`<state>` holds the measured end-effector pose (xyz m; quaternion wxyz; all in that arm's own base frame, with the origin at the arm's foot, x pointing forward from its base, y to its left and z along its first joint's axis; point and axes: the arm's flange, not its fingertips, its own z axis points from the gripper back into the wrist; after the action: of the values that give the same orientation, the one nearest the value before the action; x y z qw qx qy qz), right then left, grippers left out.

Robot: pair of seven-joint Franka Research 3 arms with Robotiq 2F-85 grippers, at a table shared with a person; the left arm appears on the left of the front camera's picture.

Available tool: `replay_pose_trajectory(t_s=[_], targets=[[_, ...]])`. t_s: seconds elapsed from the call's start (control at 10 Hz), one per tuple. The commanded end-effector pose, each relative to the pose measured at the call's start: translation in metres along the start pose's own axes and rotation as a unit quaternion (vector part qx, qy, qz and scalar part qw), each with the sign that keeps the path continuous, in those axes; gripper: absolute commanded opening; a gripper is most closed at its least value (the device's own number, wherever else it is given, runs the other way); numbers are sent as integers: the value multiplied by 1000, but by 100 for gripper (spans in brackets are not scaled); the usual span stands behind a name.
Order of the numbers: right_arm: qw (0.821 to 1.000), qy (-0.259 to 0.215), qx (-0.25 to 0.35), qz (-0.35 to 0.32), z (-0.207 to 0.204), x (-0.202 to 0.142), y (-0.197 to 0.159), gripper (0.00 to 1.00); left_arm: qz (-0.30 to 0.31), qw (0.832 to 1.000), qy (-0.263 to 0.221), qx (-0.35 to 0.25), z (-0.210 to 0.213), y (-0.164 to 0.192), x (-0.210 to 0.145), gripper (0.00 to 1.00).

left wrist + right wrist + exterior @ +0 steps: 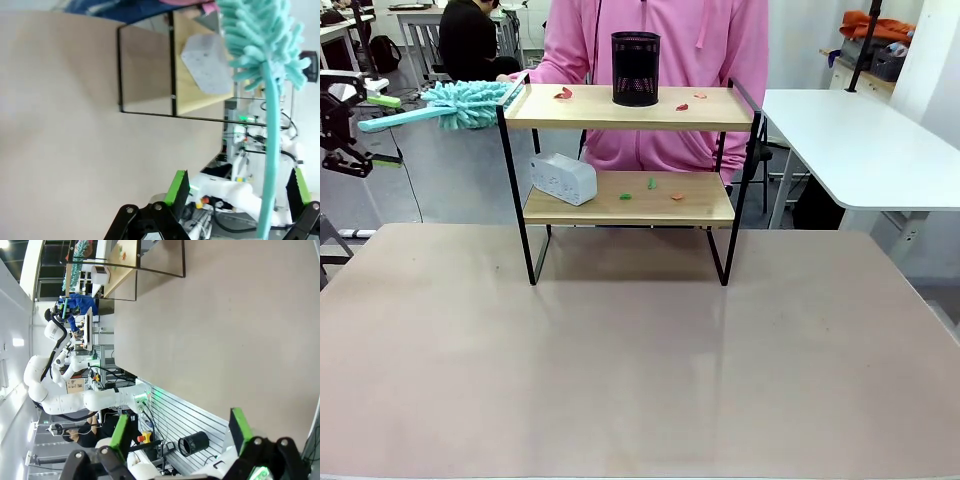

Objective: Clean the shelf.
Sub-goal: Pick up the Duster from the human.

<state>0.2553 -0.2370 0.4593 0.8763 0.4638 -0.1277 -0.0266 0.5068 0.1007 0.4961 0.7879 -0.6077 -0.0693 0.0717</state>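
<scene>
The shelf point(590, 108) stands at the table's far middle, and it also lies sideways in the left wrist view as shelf point(192, 95) and at the top of the right wrist view as shelf point(125, 275). Red scraps point(563, 94) lie on its top board, green and red scraps point(651, 184) on the lower one. A teal duster point(470, 102) hangs left of the top board. Its handle point(268, 165) runs between the fingers of my open left gripper point(385, 130) point(238, 187), closer to one pad. My right gripper point(180, 432) is open and holds nothing.
A black mesh cup point(635, 68) stands on the top board and a white box point(563, 178) on the lower one. A person in a pink hoodie point(660, 40) sits right behind the shelf, one hand point(512, 77) by the duster's head. A white side table point(860, 140) stands at the right.
</scene>
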Motion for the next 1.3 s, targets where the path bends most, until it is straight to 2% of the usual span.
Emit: replay_pose_trajectory(t_s=[0.0, 0.1, 0.3, 0.9, 1.2], targets=[[1000, 5, 0, 13, 3, -1, 0, 100, 36, 998, 8, -41, -5, -7, 9, 100], [1000, 5, 0, 13, 3, -1, 0, 100, 53, 996, 43, -58, -7, -6, 10, 100], [1000, 5, 0, 13, 3, -1, 0, 100, 62, 994, 52, -68, -11, -4, 11, 100], [1000, 5, 0, 13, 3, -1, 0, 100, 67, 993, 15, -98, -6, -3, 19, 100], [1000, 5, 0, 13, 3, -1, 0, 100, 70, 994, -6, -87, -10, 0, 20, 100]])
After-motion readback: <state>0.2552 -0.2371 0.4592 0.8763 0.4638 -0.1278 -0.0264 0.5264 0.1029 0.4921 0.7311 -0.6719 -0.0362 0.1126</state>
